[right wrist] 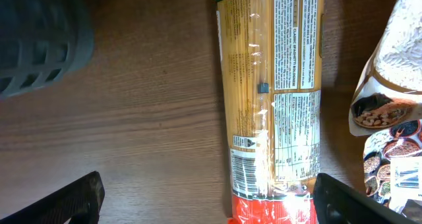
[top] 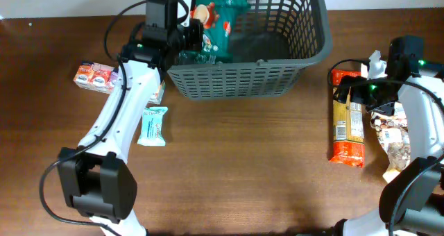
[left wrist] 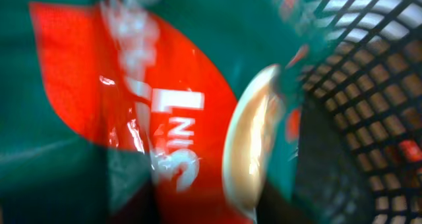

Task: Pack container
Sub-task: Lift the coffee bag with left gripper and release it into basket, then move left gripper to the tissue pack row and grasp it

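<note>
**A:** Overhead, we find the container (top: 236, 80) at the upper middle of the frame, on the far part of the desk (top: 243, 173). How do we expect it to handle?

**B:** We judge it stiff and light for its bulk: moulded plastic, lattice walls, a thick rim. If we had to shift it, we would take hold at the rim, since the slots could snag a fingertip.

**A:** And the green snack bag (top: 218, 17)?

**B:** It hangs over the container's upper left corner, right by the left jaws. We think it is soft, crinkly, slippery film. We cannot tell whether the left jaws are grasping it or released, because the left wrist view is mostly blurred bag.

**A:** Right jaws?

**B:** Spread wide and empty, above the pasta packet (right wrist: 270, 99) at the right of the desk.

**A:** Any writing we can read?

**B:** White letters sit on the bag's red patch, too smeared for us. The pasta packet carries panels of print, too small to read.
</note>
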